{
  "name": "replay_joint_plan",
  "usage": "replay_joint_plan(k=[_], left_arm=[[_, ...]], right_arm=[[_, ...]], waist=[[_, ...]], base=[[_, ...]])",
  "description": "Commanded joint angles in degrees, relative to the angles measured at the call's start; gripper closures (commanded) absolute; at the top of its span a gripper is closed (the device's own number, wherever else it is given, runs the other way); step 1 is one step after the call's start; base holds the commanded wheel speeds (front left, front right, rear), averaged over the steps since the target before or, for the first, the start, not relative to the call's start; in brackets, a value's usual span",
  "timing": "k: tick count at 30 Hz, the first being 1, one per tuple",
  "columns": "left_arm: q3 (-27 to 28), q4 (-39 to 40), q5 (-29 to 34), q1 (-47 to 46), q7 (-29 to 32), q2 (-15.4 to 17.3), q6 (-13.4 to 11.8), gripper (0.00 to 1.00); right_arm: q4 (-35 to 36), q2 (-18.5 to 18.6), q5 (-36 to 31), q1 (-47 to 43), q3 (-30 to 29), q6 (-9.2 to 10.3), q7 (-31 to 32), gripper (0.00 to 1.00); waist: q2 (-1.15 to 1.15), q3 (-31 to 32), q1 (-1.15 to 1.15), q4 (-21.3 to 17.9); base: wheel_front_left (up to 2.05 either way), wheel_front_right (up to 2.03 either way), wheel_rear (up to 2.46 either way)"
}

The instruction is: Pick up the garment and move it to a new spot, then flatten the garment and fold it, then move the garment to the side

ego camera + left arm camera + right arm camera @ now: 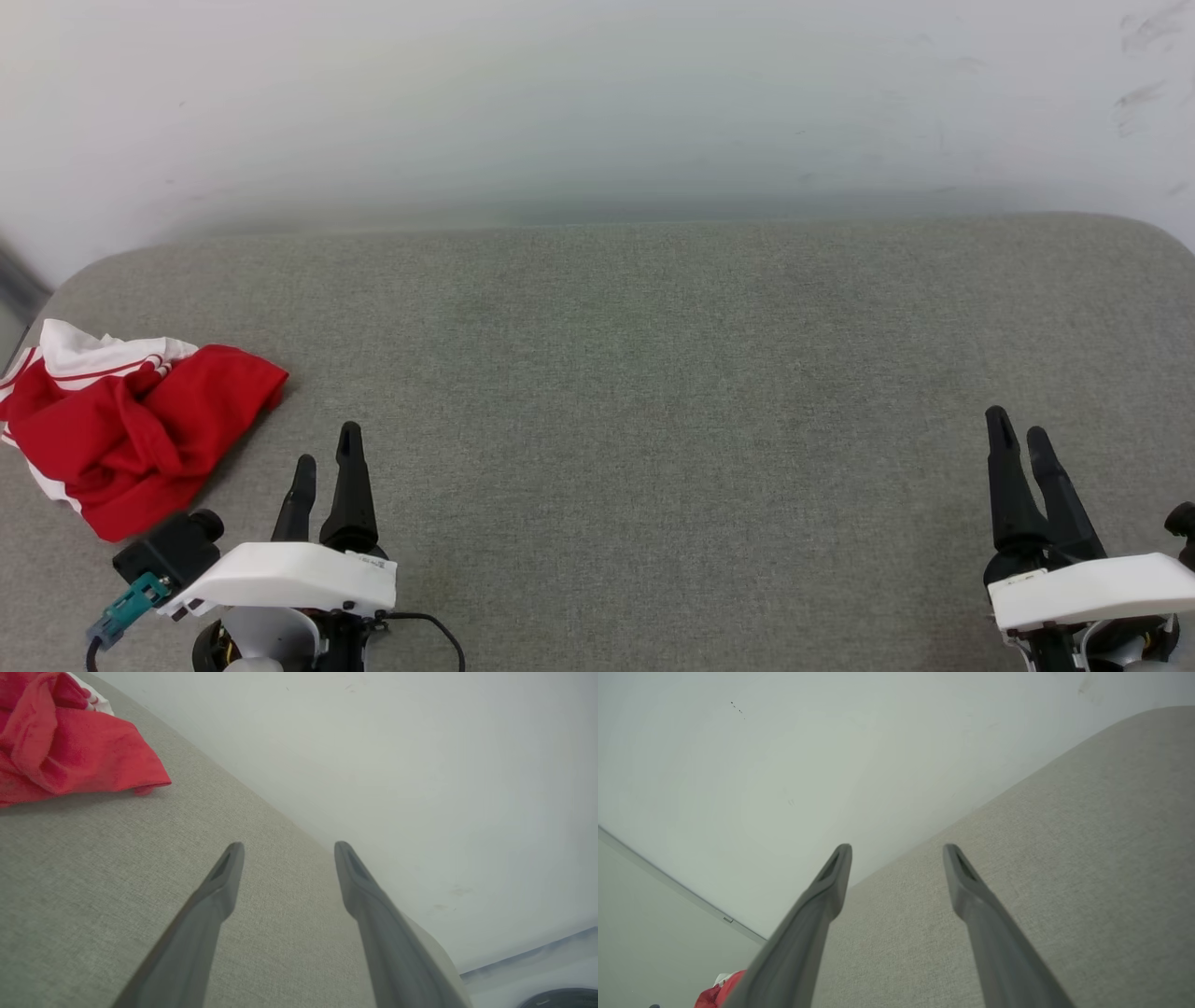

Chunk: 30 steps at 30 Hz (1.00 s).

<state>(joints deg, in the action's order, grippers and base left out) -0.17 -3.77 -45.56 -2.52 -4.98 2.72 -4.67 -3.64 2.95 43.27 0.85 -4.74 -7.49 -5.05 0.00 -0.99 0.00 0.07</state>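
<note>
A crumpled red shirt (131, 439) with white, red-striped sleeves lies in a heap at the far left of a grey fabric-covered table (653, 373), on the robot's left side. The robot's left gripper (327, 446) hovers just beside the heap, to its right and apart from the cloth, its two dark fingers spread with nothing between them. Well apart from the shirt, the right gripper (1017, 425) hangs near the table's right edge, its fingers likewise spread and empty. Both grippers point toward the pale wall (597, 112) behind the table, which bears a few faint scuff marks at its upper right.

Seen from the left wrist, the shirt's red folds bunch at the upper left, with one flap lying flat on the grey weave and a scrap of white sleeve showing behind it. From the right wrist, a small patch of red and white peeks out beside the left finger at the bottom edge. A black cable (429, 625) and a teal connector (131, 602) show by the white housing of the left wrist.
</note>
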Motion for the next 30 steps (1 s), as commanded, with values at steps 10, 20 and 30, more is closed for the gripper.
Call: replay_joint_plan(k=[10,20,30], left_arm=[[-1.2,1.7,9.1,0.9,-2.3,0.2,-1.6,0.00],[-2.2,2.7,16.0,1.7,-3.8,0.2,-1.6,0.00],[-3.0,3.7,21.7,2.3,-5.2,0.2,-1.3,0.00]], right_arm=[[1.7,0.0,-9.2,-0.8,0.7,0.00,-2.1,0.00],[2.6,-0.1,-15.7,-1.6,1.3,0.00,-3.7,0.00],[3.4,-0.1,-21.5,-2.5,1.8,0.00,-5.2,0.00]], waist=[[0.00,0.2,0.00,0.1],[0.00,0.1,0.00,0.2],[0.00,-0.1,0.00,0.4]], base=[[0.00,0.00,0.00],[0.00,0.00,0.00],[0.00,0.00,0.00]])
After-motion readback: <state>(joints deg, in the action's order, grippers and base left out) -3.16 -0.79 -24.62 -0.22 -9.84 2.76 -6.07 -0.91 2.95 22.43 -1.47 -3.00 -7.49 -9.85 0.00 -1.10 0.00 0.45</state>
